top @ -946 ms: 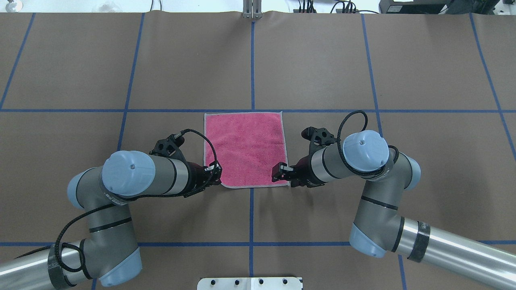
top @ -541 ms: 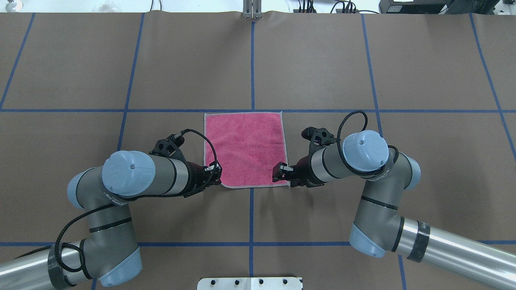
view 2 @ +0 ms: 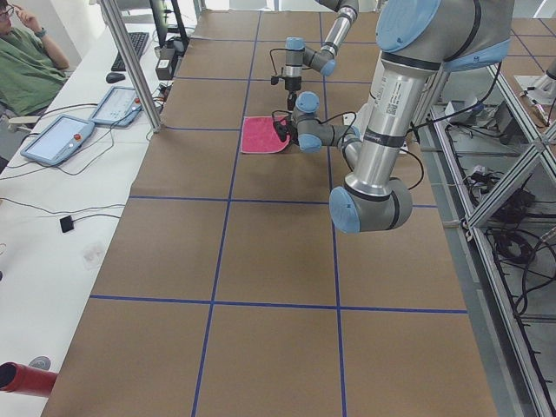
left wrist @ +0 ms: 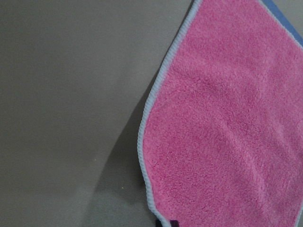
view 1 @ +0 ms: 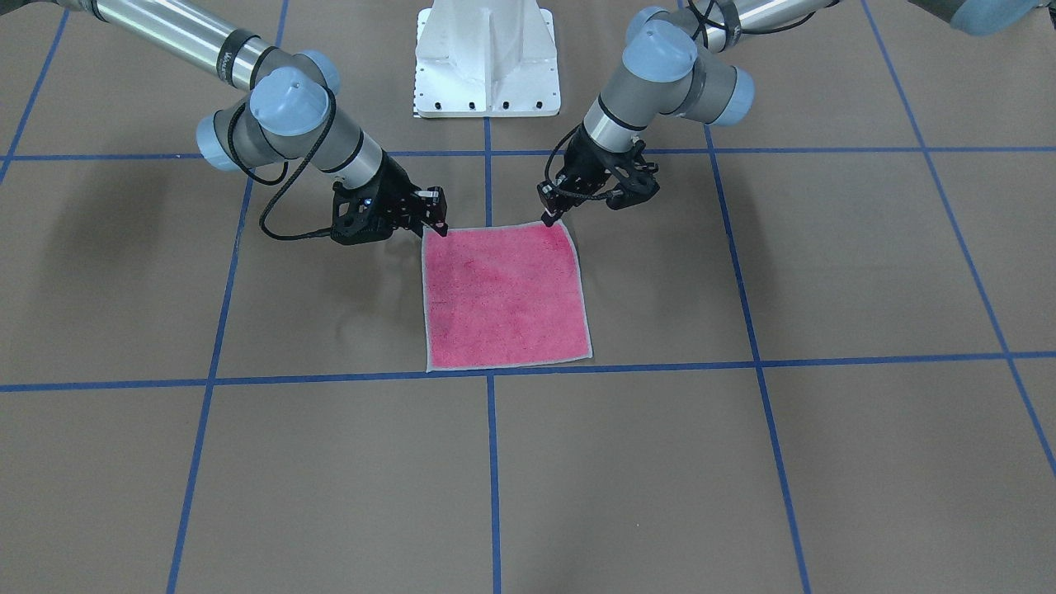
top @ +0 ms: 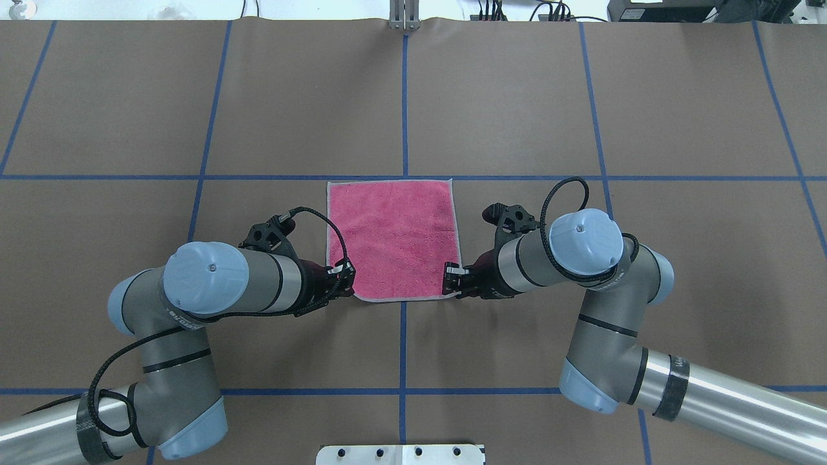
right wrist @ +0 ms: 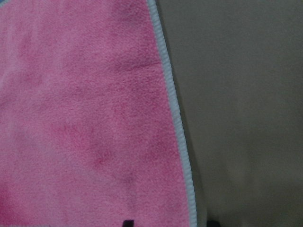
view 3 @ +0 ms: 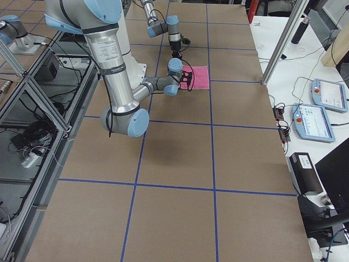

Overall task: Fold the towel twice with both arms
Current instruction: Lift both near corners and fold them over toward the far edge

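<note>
The towel [top: 393,239] lies flat with its pink face up and a pale stitched edge around it; it also shows in the front view [view 1: 503,297]. My left gripper [top: 345,279] sits low at the towel's near-left corner. In the left wrist view its tips meet at the bottom edge [left wrist: 166,223], shut on that corner, and the towel's edge [left wrist: 142,142] is slightly raised. My right gripper [top: 452,281] is at the near-right corner. In the right wrist view its two tips stand apart [right wrist: 169,223], one on each side of the towel's edge [right wrist: 189,198].
Brown table covering [top: 581,97] with blue tape grid lines. The white pedestal base [view 1: 487,58] stands behind the towel on my side. An operator's desk with tablets [view 2: 56,139] runs along the table's far side.
My right gripper has stayed in place and its jaws have narrowed around the corner. The left arm and the towel have not moved.
</note>
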Controlling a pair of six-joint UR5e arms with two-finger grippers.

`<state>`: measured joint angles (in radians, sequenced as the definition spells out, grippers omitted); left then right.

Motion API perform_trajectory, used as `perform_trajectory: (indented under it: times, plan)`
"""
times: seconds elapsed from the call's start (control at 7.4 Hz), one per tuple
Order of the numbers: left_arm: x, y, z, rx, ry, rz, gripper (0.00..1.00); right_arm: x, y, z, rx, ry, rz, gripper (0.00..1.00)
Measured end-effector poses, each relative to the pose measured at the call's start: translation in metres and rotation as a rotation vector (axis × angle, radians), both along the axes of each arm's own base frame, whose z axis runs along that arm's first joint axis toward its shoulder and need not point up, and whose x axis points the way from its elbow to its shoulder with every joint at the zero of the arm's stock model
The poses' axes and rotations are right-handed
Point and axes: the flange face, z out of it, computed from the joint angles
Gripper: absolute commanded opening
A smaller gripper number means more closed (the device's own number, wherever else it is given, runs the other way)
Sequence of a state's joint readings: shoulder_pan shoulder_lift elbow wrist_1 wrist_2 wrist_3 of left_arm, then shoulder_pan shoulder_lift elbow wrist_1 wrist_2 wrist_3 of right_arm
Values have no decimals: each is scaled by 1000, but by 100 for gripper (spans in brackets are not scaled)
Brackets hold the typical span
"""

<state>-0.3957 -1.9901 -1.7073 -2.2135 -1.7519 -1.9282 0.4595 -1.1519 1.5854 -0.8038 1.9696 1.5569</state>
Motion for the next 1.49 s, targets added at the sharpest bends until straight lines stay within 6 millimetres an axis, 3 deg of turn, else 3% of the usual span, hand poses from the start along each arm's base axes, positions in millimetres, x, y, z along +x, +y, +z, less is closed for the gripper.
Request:
perform_trajectory:
  times: [0.68,1.08,1.49]
  plan:
    - [0,0,-1,0,1,-1,0,5,-3,-6,-10,-13,12,0]
    - [-14,-5,-15,11,31,-11,0,25,2,-42,-68,-86,40,0]
    - [-27,1,-19,10,49,8,0,41,9,-59,-76,-126,42,0]
